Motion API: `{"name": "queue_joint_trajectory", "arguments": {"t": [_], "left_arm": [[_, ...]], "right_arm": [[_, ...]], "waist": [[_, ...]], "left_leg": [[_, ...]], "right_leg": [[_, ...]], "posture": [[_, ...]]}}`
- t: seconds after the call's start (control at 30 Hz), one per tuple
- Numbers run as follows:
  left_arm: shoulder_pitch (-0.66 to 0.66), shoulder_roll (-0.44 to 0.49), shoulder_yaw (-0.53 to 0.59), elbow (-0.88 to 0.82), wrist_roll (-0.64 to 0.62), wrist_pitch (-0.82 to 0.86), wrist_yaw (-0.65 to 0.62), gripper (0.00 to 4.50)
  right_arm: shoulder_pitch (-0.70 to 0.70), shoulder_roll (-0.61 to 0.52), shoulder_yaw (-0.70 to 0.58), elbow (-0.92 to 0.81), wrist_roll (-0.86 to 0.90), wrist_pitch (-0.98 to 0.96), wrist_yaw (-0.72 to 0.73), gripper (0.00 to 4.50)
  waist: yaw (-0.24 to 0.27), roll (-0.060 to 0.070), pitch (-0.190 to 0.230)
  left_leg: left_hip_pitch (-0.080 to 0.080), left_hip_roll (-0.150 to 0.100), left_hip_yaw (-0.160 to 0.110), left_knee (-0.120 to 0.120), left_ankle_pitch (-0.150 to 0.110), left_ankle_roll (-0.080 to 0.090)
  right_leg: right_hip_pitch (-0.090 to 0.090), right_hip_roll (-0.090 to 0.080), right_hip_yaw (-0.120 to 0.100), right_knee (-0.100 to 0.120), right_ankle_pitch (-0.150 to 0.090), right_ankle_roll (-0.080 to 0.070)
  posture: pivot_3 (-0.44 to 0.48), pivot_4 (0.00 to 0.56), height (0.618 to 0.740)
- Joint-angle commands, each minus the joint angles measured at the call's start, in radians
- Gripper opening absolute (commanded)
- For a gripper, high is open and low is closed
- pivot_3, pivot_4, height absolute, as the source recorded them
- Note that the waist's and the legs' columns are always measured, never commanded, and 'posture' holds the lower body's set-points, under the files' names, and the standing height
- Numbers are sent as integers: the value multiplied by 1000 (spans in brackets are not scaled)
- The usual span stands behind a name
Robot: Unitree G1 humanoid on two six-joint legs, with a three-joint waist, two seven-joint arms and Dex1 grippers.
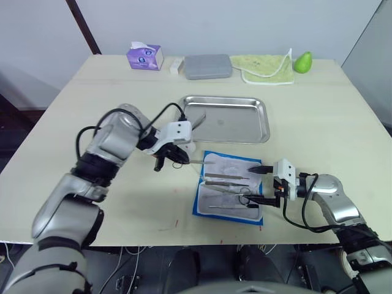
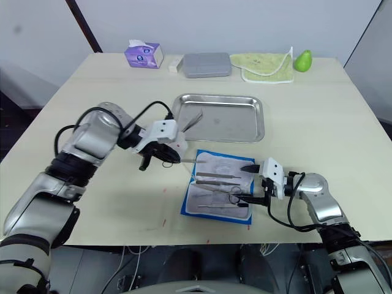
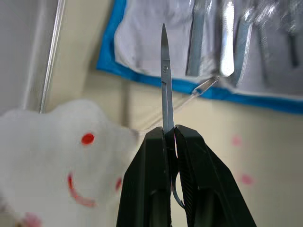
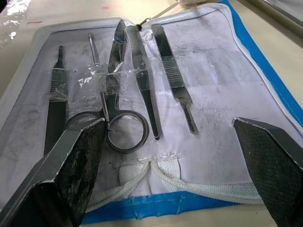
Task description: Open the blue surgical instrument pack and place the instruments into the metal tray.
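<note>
Up close, the left gripper (image 3: 169, 137) pinches slim scissors (image 3: 165, 75); overhead, the right gripper (image 1: 260, 184) gapes over the pack (image 1: 228, 187).

Silver-grey arm shells, black joints, looping black cables, white wrist housings, black gripper fingers (image 4: 71, 175).

No legible text, label, brand, number or sign appears on any object; print on the purple tissue box (image 1: 145, 57) is indistinct.

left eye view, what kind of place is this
Probably a robotics lab's tabletop test bench, not an operating room: a pale wooden table holds a metal tray, an opened blue surgical instrument pack and a tissue box.
</note>
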Motion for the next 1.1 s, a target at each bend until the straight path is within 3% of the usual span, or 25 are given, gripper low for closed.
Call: {"name": "queue_joint_trajectory", "arguments": {"t": [0.03, 0.2, 0.27, 0.37, 0.43, 0.6, 0.73, 0.83, 1.1], "left_arm": [[38, 13, 141, -155, -137, 159, 36, 92], [109, -5, 246, -276, -238, 331, 157, 92], [121, -44, 298, -322, -291, 472, 248, 92], [121, -184, 390, -405, -329, 646, 461, 92], [131, -260, 376, -455, -243, 617, 644, 92], [59, -440, 348, -446, -148, 751, 967, 92], [-26, -578, 364, -337, -101, 788, 1143, 92], [-86, -641, 381, -222, -100, 753, 1203, 92], [-201, -747, 381, 110, -50, 560, 1375, 92]], "right_arm": [[54, -12, 57, 77, -65, 28, 9, 4500], [58, -12, 49, 75, -56, 22, 18, 4500], [59, -12, 46, 74, -51, 17, 23, 4500], [54, -15, 39, 78, -48, 12, 31, 4500], [50, -17, 35, 79, -46, 12, 37, 4500], [43, -23, 31, 76, -42, 16, 46, 4500], [38, -27, 33, 75, -42, 19, 54, 4500], [32, -27, 33, 75, -42, 23, 56, 4500], [34, -37, 29, 64, -39, 33, 59, 4500]], "waist": [[4, -1, 0], [4, -1, -1], [5, -1, -1], [8, -2, -1], [9, -2, -2], [9, -2, -2], [10, -2, -2], [9, -2, -2], [10, -2, -1]], "left_leg": [[0, 0, 0, 0, 0, 0], [0, 0, 0, 0, 0, 0], [0, 0, 0, 0, 0, 0], [0, -1, -1, 0, 0, 0], [0, -1, -1, 0, 0, 0], [0, -2, -2, 0, 0, 0], [-1, -2, -2, 1, 0, 0], [-1, -3, -2, 1, 0, 0], [-1, -3, -2, 0, 0, 0]], "right_leg": [[0, -1, 0, 0, 0, 0], [0, -1, 0, 0, 0, 0], [0, -1, -1, 0, 0, 0], [1, -2, -1, 0, 0, 1], [1, -2, -1, 0, 0, 1], [1, -2, -1, 0, 0, 1], [1, -3, -1, -1, 0, 1], [1, -3, -1, -1, 1, 1], [1, -3, -2, -1, 0, 1]], "posture": [[0, 150, 740], [0, 150, 740], [0, 150, 740], [0, 150, 740], [0, 150, 740], [0, 150, 740], [0, 150, 740], [0, 150, 740], [0, 150, 740]]}}
